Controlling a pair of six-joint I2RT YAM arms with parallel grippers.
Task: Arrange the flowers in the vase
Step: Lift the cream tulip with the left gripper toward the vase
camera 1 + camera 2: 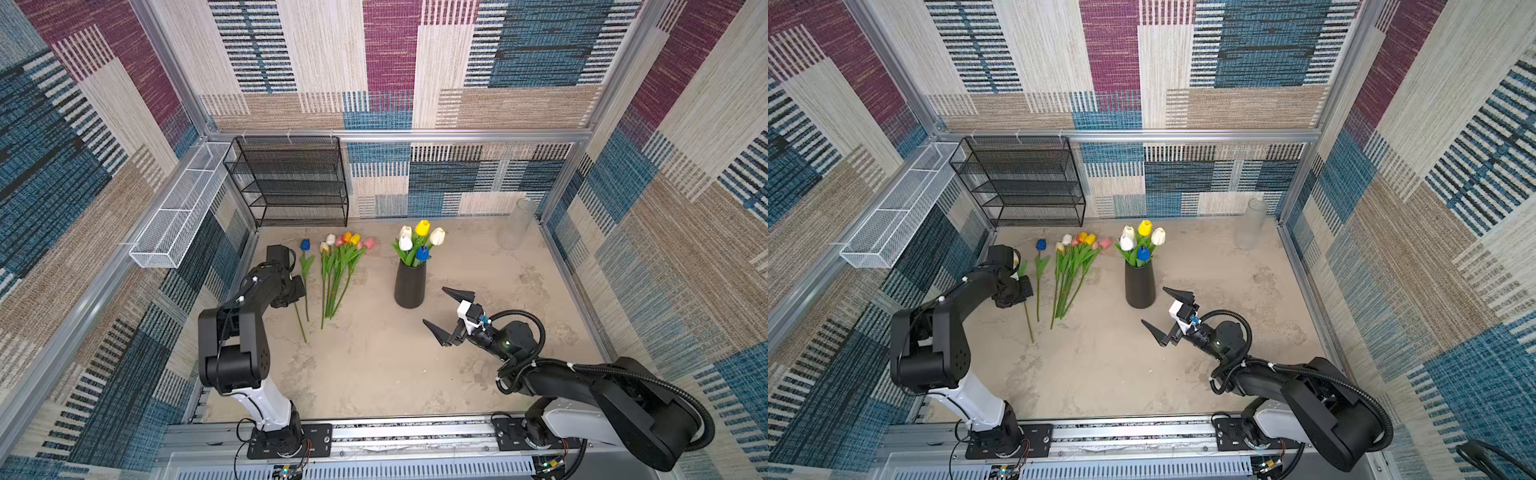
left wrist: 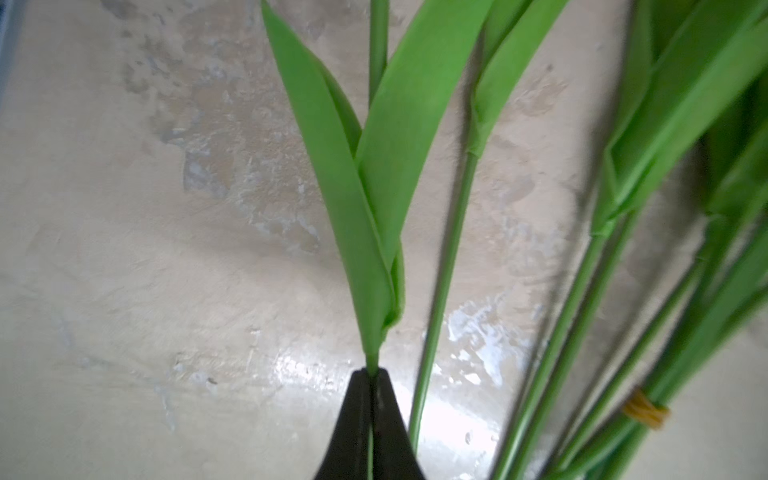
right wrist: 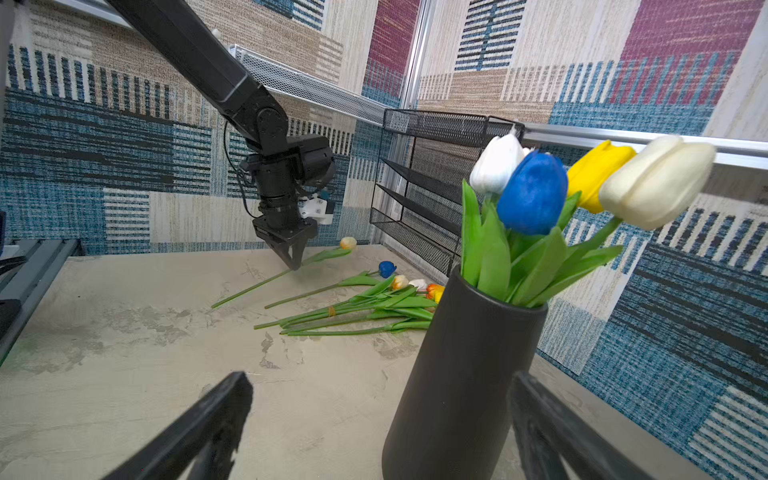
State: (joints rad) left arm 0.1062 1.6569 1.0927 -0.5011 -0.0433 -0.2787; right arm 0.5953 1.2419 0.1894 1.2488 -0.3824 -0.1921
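A black vase (image 1: 409, 286) (image 1: 1140, 284) (image 3: 465, 374) stands mid-table and holds several flowers (image 1: 419, 241) with white, yellow and blue heads. A banded bunch of tulips (image 1: 340, 270) (image 3: 365, 307) lies to its left, with a single blue tulip (image 1: 306, 257) beside it. My left gripper (image 2: 371, 374) (image 3: 294, 262) points down at the table. It is shut on the thin green stem (image 1: 300, 322) of a pale yellow tulip (image 3: 348, 243), just below its leaves (image 2: 365, 187). My right gripper (image 1: 434, 305) (image 1: 1153, 304) (image 3: 380, 382) stands open right of the vase, holding nothing.
A black mesh shelf rack (image 1: 291, 183) stands at the back left. A white mesh basket (image 1: 178, 208) hangs on the left wall. A clear glass jar (image 1: 519, 224) stands in the back right corner. An orange band (image 2: 646, 411) ties the bunch.
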